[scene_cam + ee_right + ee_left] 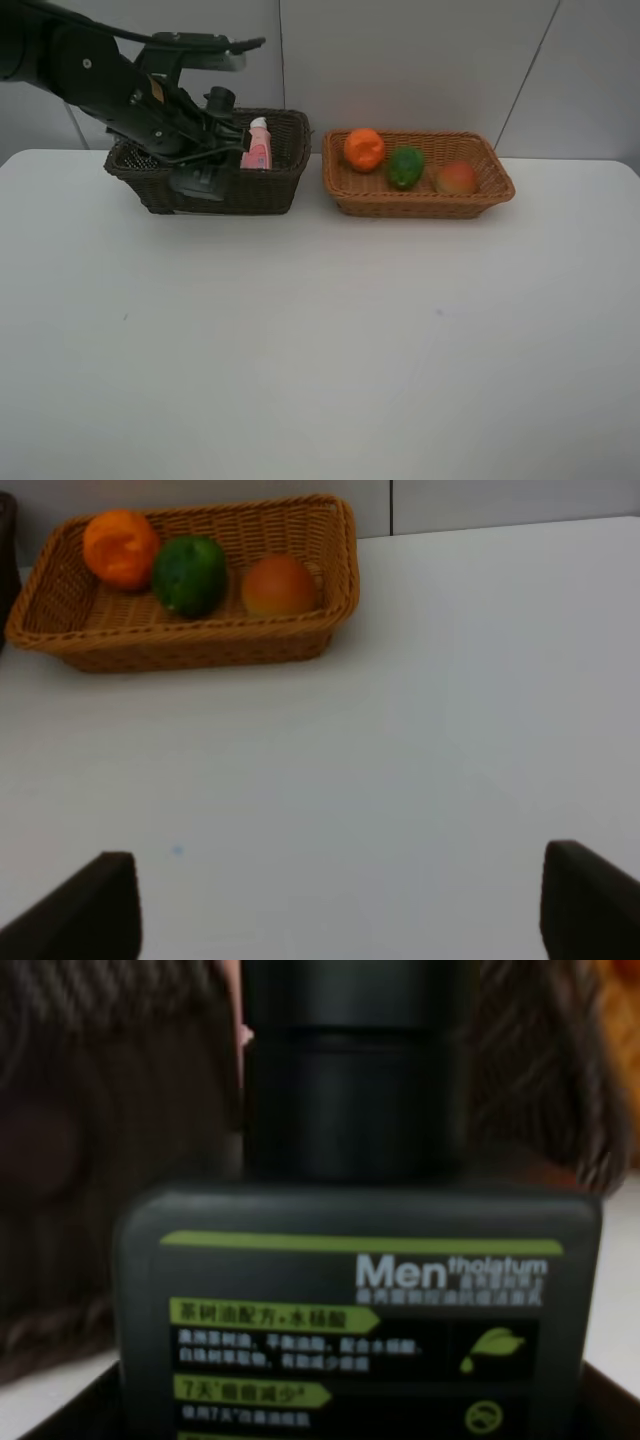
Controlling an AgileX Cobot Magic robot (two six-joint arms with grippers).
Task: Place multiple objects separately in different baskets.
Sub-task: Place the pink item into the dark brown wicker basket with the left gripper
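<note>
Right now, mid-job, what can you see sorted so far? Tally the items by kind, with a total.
Fruits: 3 (orange tangerine, green fruit, red-orange fruit), all in the tan basket
Bottles: 2 (pink bottle in the dark basket; dark-green bottle close in front of the left wrist camera)
Baskets: 2
Total: 7

Dark-brown basket (270,185): woven wicker, rough, matt. Light tan basket (200,645): woven wicker, slightly glossy strands. Dark-green bottle (360,1300): smooth matt plastic, printed label; black cap (355,1070) satin plastic. Pink bottle (258,148): smooth plastic. Tangerine (120,546): dimpled skin. Green fruit (189,574): slightly glossy. Table (320,340): smooth matt white.
</note>
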